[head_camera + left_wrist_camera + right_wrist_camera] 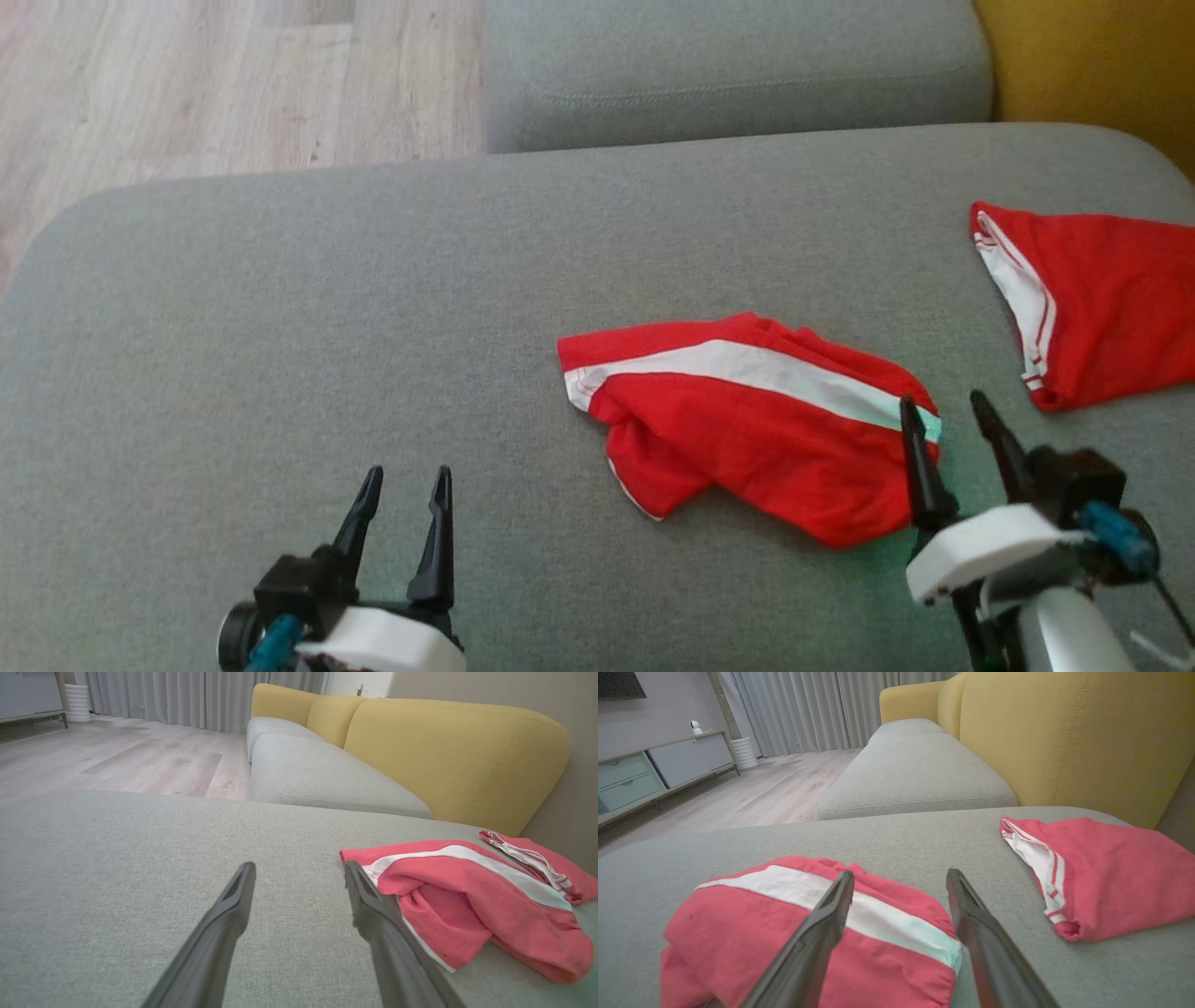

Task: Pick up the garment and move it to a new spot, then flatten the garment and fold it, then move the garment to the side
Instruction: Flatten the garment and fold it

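**Both grippers wide open and empty, garment crumpled on the sofa**

Head view. At lower left, the left gripper (408,474): fingers spread wide, nothing between them, tips over the bare grey sofa seat (280,308), well apart from any cloth. At lower right, the right gripper (941,399): likewise spread wide, nothing clamped. Its left finger crosses the right end of the garment (738,429), its other finger over bare seat just beyond. Whether that finger touches the cloth: impossible to judge. Garment right of centre, rumpled, red with a white band from its upper left corner to its right end. At the right edge, a second red piece (1111,299) with white-and-red striped trim, lying flatter and apart from the garment. Wooden floor (187,84) at upper left, another grey cushion (738,75) along the top, yellow backrest (1092,65) at upper right.

Left wrist view. Two dark fingers rising wide apart from the bottom edge, only grey seat in the gap. Garment at right, just past the right-hand finger; second red piece behind it at the far right edge.

Right wrist view. Fingers wide apart, empty. Left-hand finger over the garment's white band at lower left, right-hand finger over grey seat past the cloth's edge. Second red piece at right, apart. Low cabinet (654,774) at upper left, grey curtains (808,709) along the top.
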